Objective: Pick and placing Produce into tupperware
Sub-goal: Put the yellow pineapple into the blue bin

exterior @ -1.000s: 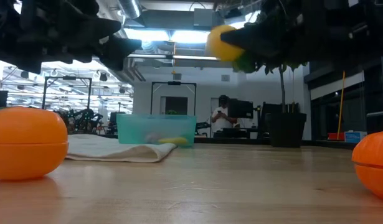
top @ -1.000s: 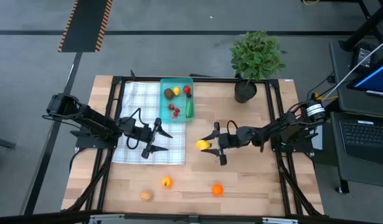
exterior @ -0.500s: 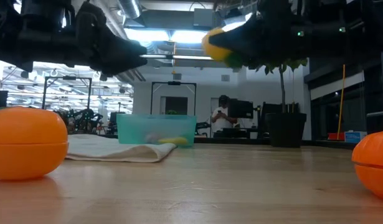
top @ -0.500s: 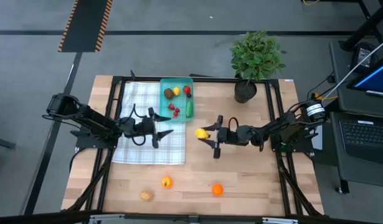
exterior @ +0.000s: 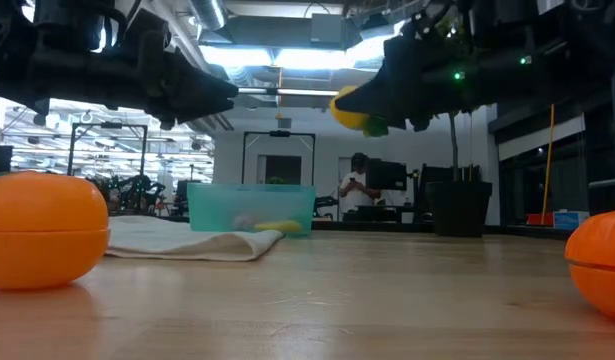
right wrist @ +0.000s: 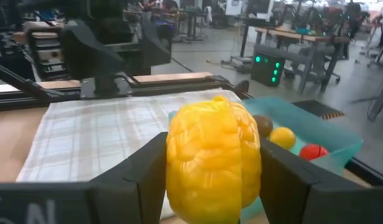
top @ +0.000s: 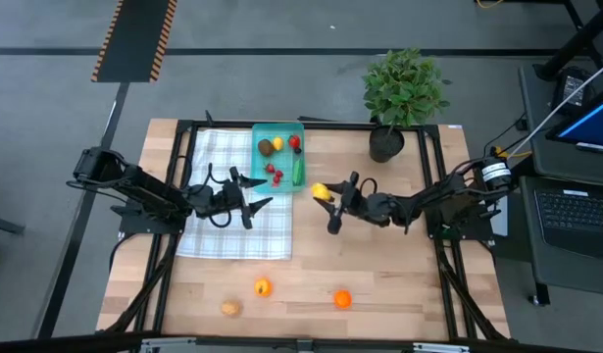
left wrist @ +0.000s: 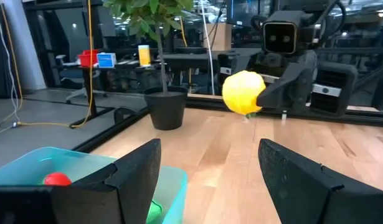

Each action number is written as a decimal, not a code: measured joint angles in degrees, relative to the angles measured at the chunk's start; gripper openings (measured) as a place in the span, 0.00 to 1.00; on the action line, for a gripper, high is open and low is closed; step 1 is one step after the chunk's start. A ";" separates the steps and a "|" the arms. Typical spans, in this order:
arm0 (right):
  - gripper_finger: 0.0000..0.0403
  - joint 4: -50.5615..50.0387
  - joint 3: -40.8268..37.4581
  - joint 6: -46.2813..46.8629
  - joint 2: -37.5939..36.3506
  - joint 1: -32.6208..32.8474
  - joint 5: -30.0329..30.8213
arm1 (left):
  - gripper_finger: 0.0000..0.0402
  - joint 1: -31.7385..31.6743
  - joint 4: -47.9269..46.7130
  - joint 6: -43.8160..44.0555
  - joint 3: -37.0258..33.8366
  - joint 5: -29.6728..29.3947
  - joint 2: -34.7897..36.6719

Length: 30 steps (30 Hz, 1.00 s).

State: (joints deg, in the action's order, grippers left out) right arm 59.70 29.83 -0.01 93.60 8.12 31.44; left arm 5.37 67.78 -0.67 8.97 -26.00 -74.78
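Now right gripper (top: 327, 199) pinching yellow produce piece (top: 320, 191) between both fingers, raised above bare wooden table (top: 399, 284), just beside right edge of teal tupperware (top: 278, 130) but not over it. Inside tupperware: brown piece (top: 266, 147), yellow piece (top: 276, 143), red pieces (top: 294, 141) and green elongated piece (top: 298, 173). Left gripper (top: 250, 197) hanging above white checked cloth (top: 208, 235), near left of tupperware, fingers spread apart and holding nothing. On front part of table, well apart from tupperware: orange-yellow piece (top: 263, 287), orange piece (top: 342, 298) and brown piece (top: 229, 308). Potted green plant (top: 403, 93) standing at far right corner
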 joint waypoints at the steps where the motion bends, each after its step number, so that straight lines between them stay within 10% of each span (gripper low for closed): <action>1: 0.50 -0.52 0.00 0.80 0.01 -0.29 -0.02 | 0.65 0.00 -0.01 -0.01 0.00 -0.03 0.00; 30: 0.50 -16.71 20.96 7.04 11.28 -18.49 -17.52 | 0.65 -7.92 -4.37 0.52 0.02 -4.37 -0.02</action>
State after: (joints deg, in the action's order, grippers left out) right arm 42.99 50.79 7.03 104.88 -10.37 13.92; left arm -2.55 63.41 -0.14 8.99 -30.37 -74.81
